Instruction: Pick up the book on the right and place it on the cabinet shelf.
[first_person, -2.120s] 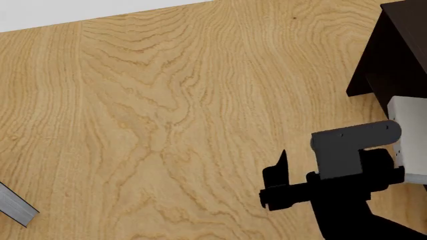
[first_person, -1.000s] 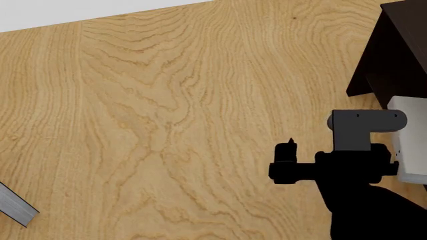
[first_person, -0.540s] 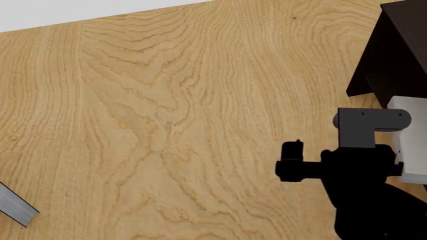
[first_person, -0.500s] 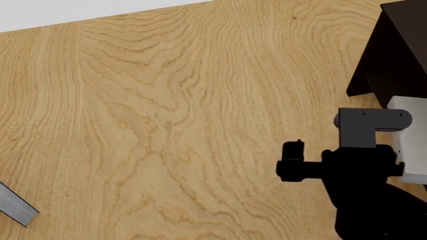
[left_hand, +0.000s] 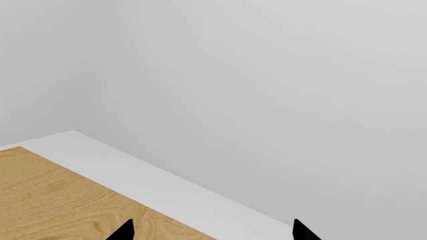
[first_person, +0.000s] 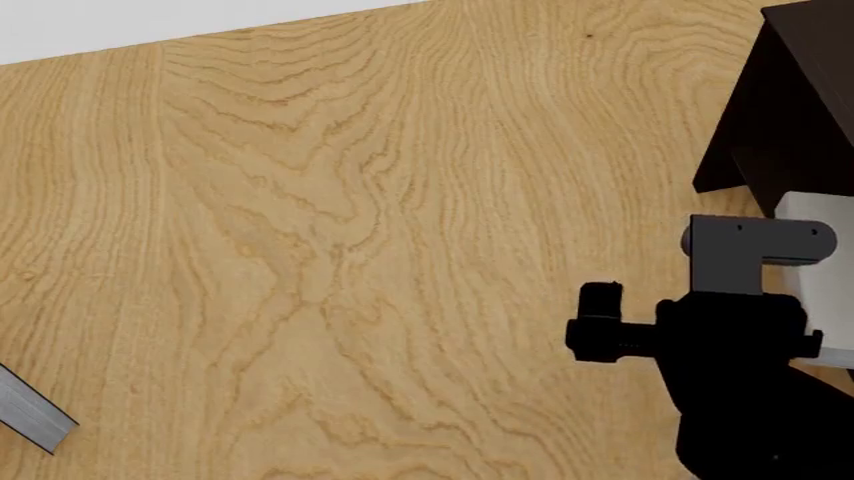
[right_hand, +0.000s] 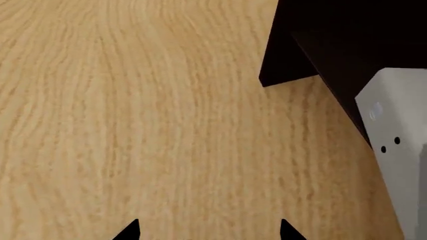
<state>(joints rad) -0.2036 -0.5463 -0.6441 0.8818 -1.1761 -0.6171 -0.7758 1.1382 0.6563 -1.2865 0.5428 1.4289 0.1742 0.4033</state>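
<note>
Right gripper hangs just above the wooden table with its two black fingertips spread apart and nothing between them, close beside the dark cabinet at the far right of the head view. Left gripper is likewise spread and empty, pointed off past a table corner at a bare grey wall.

By the look of it the job is at the reach stage: nothing has been picked up, and the book cannot be placed with any confidence. A white block with small dark dots sits against the foot of the cabinet, just beside the right arm; whether it is a book's page edge or some fitting is unclear. A grey slab is cut off at the head view's lower left, well apart from the arm; it may be one of the grey books, though it lies on the wrong side.

The next move likely calls for getting the target properly in view, lining the fingers across its thickness, and keeping clear of the cabinet's corner. The cabinet shows only outer dark panels; the shelf itself is out of sight
</note>
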